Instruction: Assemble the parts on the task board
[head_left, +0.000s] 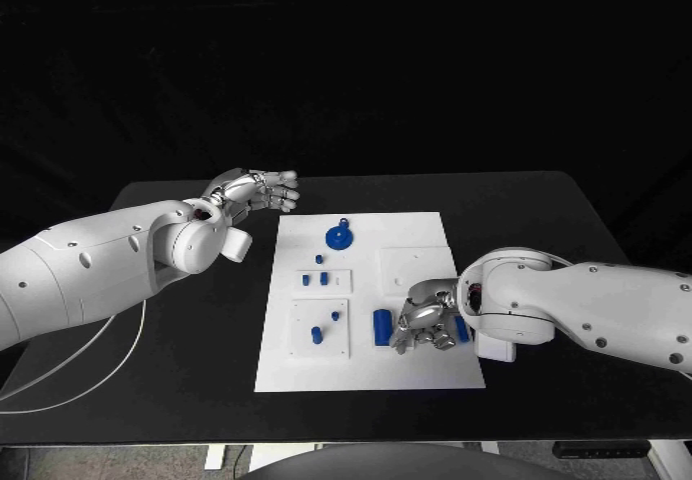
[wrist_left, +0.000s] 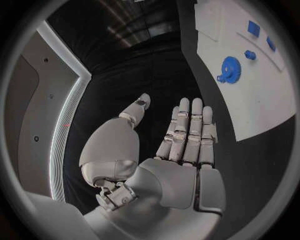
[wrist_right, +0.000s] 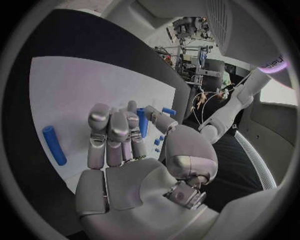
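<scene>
The white task board lies mid-table. A blue gear sits at its far end, with small blue parts on raised white plates nearer me. A blue cylinder lies flat on the board. My right hand hovers low over the board's near right part, just right of that cylinder, fingers curled. It holds nothing. My left hand is held up left of the board's far corner, fingers straight and apart, holding nothing. In the left wrist view the gear lies beyond the left hand.
Black table surrounds the board on all sides. A white cable loops over the table's near left part beneath the left arm. The lying cylinder and the board also appear in the right wrist view.
</scene>
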